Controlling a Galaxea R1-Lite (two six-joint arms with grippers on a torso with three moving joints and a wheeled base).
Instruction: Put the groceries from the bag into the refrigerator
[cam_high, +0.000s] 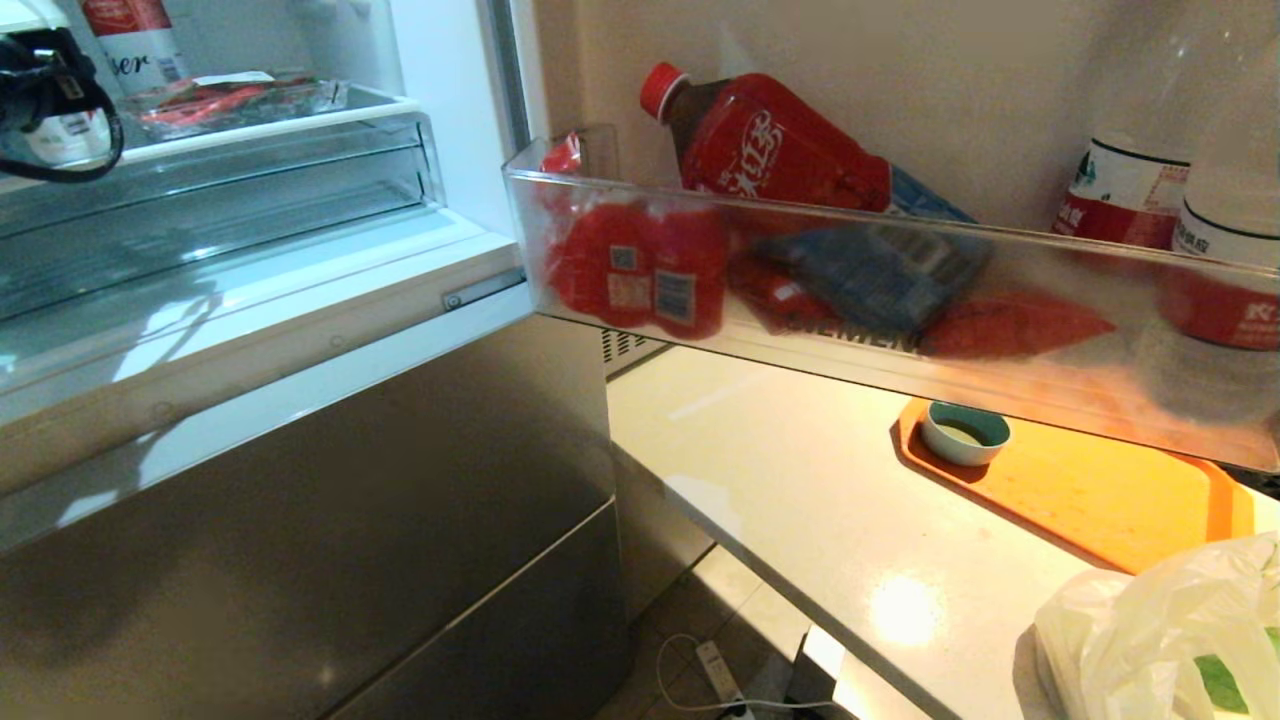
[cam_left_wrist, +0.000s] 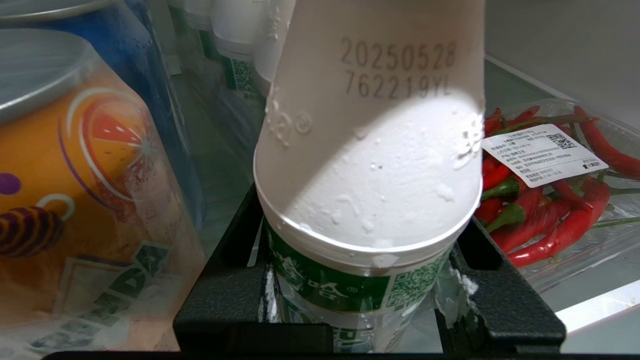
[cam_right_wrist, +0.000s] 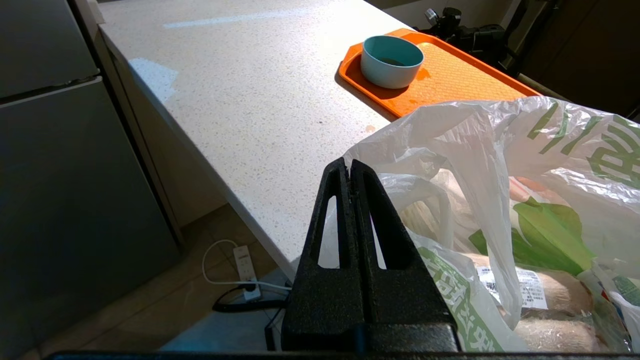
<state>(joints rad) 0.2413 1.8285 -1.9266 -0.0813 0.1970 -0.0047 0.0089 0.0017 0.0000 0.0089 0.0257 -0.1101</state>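
Left wrist view gives me the closest look: my left gripper (cam_left_wrist: 367, 300) has its black fingers (cam_left_wrist: 505, 300) partway open and clamped on either side of the white bottle (cam_left_wrist: 370, 165), gripping it at the green label. The bottle stands inside the refrigerator (cam_high: 300, 480), its date code facing the camera. Just beside it on one side sits an orange soda can (cam_left_wrist: 75, 200) with a blue can (cam_left_wrist: 150, 75) behind; on the other side lies a clear tray of red chillies (cam_left_wrist: 555, 200) with a white sticker, resting on the shelf. More white bottles stand farther back.

From the right wrist view, my right gripper (cam_right_wrist: 351, 170) is fully closed on nothing, fingers pressed together, hovering at the near edge of the countertop (cam_right_wrist: 250, 100) just beside the bag (cam_right_wrist: 500, 165). The bag lies open on the counter with wrapped groceries (cam_right_wrist: 540, 295) visible inside. Beyond it, an orange tray (cam_right_wrist: 450, 75) carries a teal bowl (cam_right_wrist: 391, 60).

On the head view, the left arm shows at the upper left, inside the open fridge compartment. The door shelf (cam_high: 900, 330) stretches across the right, holding red bottles (cam_high: 770, 140) and packets. Below, a power strip (cam_high: 722, 680) lies on the floor.
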